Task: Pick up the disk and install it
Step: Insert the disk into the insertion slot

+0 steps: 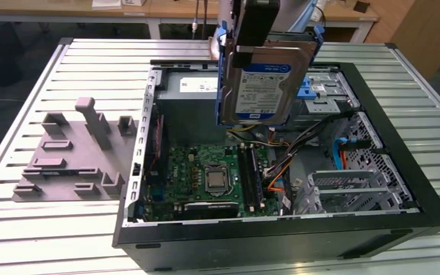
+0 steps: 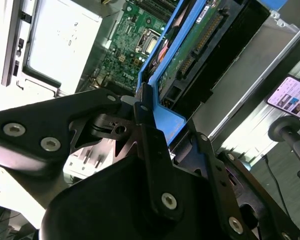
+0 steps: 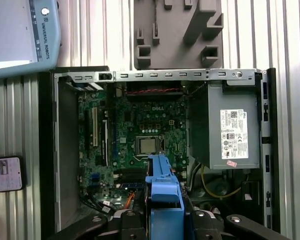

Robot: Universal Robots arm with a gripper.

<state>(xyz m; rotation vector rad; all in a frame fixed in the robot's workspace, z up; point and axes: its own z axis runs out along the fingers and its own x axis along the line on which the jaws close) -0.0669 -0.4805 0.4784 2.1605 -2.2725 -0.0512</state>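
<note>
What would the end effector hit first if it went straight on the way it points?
Probably the loose cables beside the motherboard in the open computer case. The disk gripped by the end effector would touch first. Depth is unclear, so this is a guess.

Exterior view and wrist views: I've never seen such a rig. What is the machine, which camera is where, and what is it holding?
One robot arm works over an open black computer case lying beside a grey moulded fixture on a slatted metal table. The exterior view is from a camera off the arm; both wrist views are from cameras riding on the arm, behind its black end effector. The end effector is shut on the disk, a flat silver hard drive with a white-and-blue label in a blue plastic bracket, held upright above the case, not yet installed. Inside are a green motherboard and a grey power-supply box.
</note>
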